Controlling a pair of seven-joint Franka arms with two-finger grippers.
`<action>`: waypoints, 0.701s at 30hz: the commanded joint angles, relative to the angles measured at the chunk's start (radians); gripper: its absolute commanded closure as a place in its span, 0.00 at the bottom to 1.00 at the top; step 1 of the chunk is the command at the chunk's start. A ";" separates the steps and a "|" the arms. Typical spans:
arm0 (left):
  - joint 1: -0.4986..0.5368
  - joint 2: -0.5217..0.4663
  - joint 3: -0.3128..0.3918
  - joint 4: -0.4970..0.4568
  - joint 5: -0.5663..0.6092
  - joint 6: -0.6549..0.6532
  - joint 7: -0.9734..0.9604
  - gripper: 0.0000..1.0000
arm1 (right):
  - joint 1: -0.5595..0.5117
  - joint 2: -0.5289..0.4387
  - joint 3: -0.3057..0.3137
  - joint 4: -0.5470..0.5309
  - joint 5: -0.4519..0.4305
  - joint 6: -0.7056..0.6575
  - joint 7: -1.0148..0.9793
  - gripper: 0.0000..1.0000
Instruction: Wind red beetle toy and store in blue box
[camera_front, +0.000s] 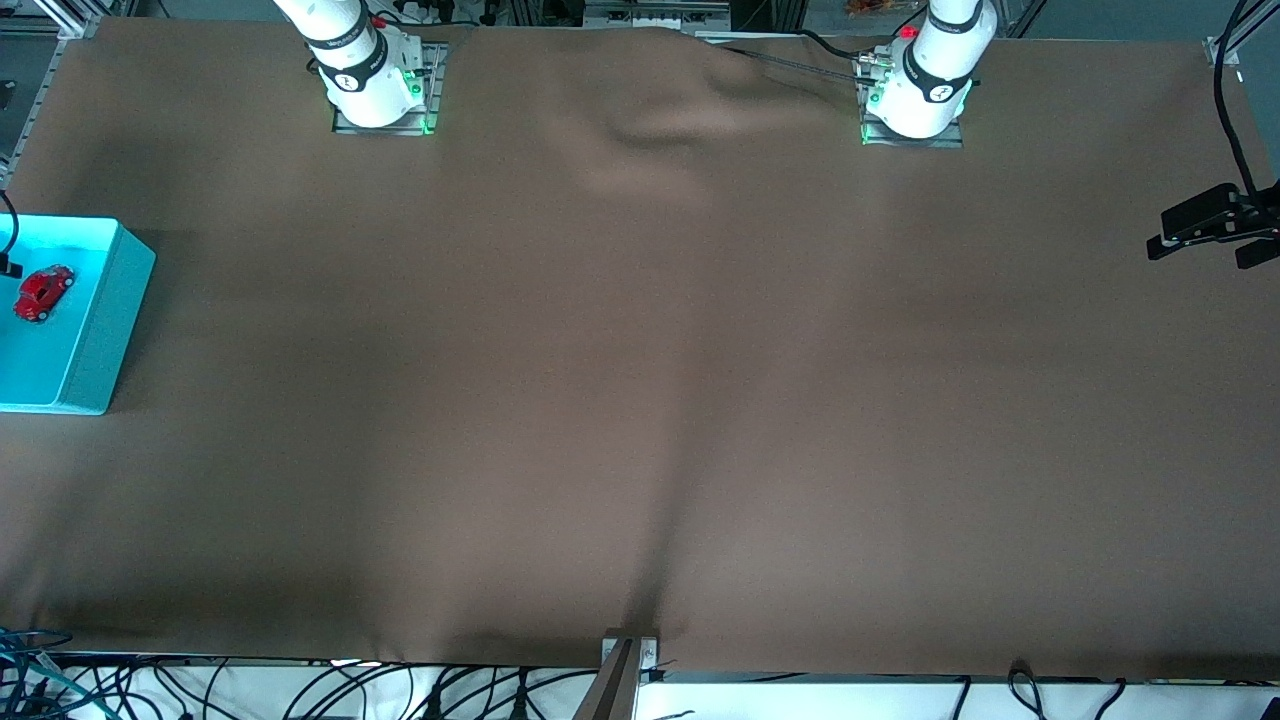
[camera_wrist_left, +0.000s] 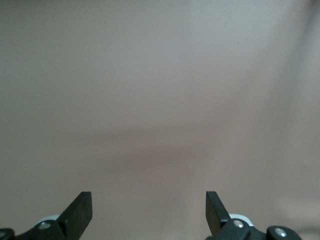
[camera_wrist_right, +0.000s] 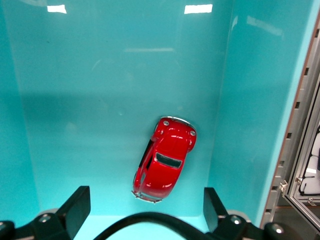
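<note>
The red beetle toy (camera_wrist_right: 166, 157) lies on the floor of the blue box (camera_front: 95, 340), which sits at the right arm's end of the table. The toy rests on its wheels, apart from the walls, so the storing step looks done.

The right gripper (camera_wrist_right: 145, 210) hangs over the box with its fingers spread wide and nothing between them; the toy lies just below the gap. A dark cable curls across the bottom of the right wrist view, close to the fingers.

The left gripper (camera_wrist_left: 149, 212) is also wide open and empty, over bare brown cloth (camera_front: 640, 400), and this arm waits (in the front view a dark gripper (camera_front: 1215, 232) shows at the left arm's edge of the table, judged to be this one).

What could go wrong from here is mostly a matter of the way out. If the right gripper lifts at a slant, a finger could catch the box wall and drag or tip the box. If it dips first, it could nudge the toy, which rolls freely and, if wound, may run against a wall. The cable could snag the rim as well.
</note>
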 joint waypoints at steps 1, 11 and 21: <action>-0.007 -0.003 0.004 0.017 0.013 -0.020 0.018 0.00 | 0.010 -0.061 0.006 -0.008 -0.031 -0.087 0.014 0.00; -0.007 -0.001 0.004 0.017 0.013 -0.020 0.018 0.00 | 0.030 -0.170 0.014 -0.015 -0.066 -0.204 0.012 0.00; -0.007 -0.003 0.004 0.017 0.013 -0.020 0.018 0.00 | 0.033 -0.268 0.051 -0.018 -0.100 -0.331 0.008 0.00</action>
